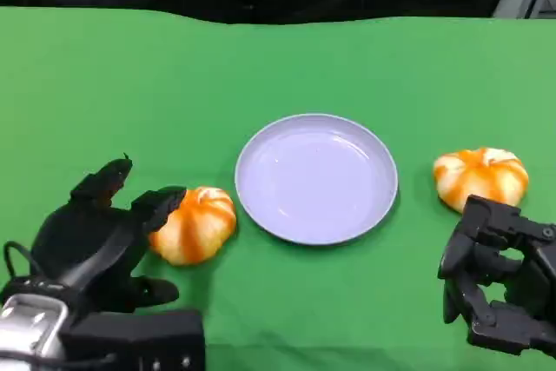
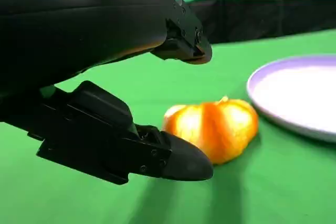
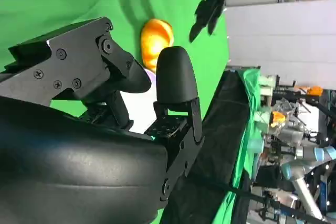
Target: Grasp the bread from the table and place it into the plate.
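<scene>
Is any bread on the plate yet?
No. The plate holds nothing; one bread lies left of it, the other bread right, both on the table.

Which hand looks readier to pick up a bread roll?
Probably the left hand: its open fingers are already close to the left roll beside the plate. The right hand sits short of its roll.

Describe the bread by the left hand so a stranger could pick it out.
Find the lilac plate mid-table on the green cloth. The bread sits just left of it, near the left hand. Its twin, the other bread, lies right of the plate.
</scene>
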